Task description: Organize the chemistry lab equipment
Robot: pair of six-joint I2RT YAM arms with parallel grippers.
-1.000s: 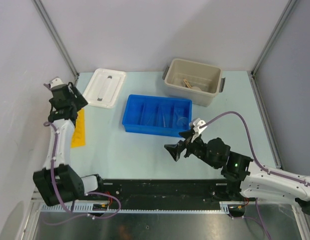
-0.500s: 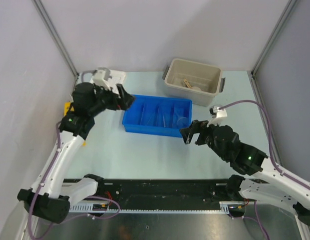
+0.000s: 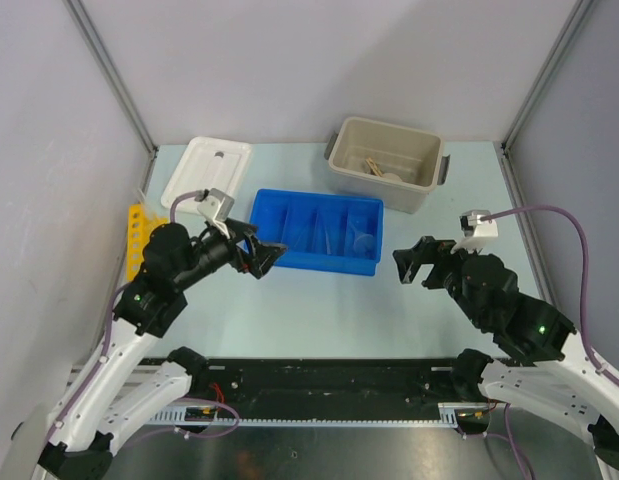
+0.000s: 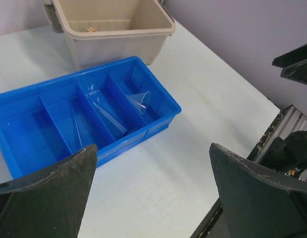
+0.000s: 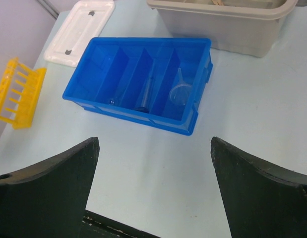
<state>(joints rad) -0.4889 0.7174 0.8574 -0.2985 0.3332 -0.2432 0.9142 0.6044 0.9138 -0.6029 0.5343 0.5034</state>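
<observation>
Left hand [image 3: 264,252]: released, fingers spread wide with nothing between them; held above the bench [image 3: 319,310] and pointing at the blue tray.
Right hand [image 3: 415,262]: released as well, fingers fully apart and holding nothing; also raised off the bench, pointing back toward the left hand.
Blue tray [image 3: 319,262]: a box of four compartments lying between the two hands. Its near left corner sits just ahead of the left fingertips. Its right end stands a little apart from the right fingertips.
Glass tubes [image 5: 146,91]: clear, lying lengthwise in the tray's two middle compartments, ahead of both hands and touched by neither.
Funnel [image 5: 180,94]: clear, in the end compartment nearest the right hand, its wide mouth toward the tray's front wall.
Beige tub [image 3: 389,195]: open, beyond the tray as seen from either hand, nearer the right one.
Wooden stick [image 3: 374,165]: tan, resting inside the tub, well apart from both hands; the paler item beside it cannot be made out.
White lid [image 3: 207,175]: flat on the bench beyond the left hand, beside the tray's far left corner.
Yellow rack [image 3: 136,235]: behind the left hand, alongside its arm at the bench edge, well apart from the right hand.
</observation>
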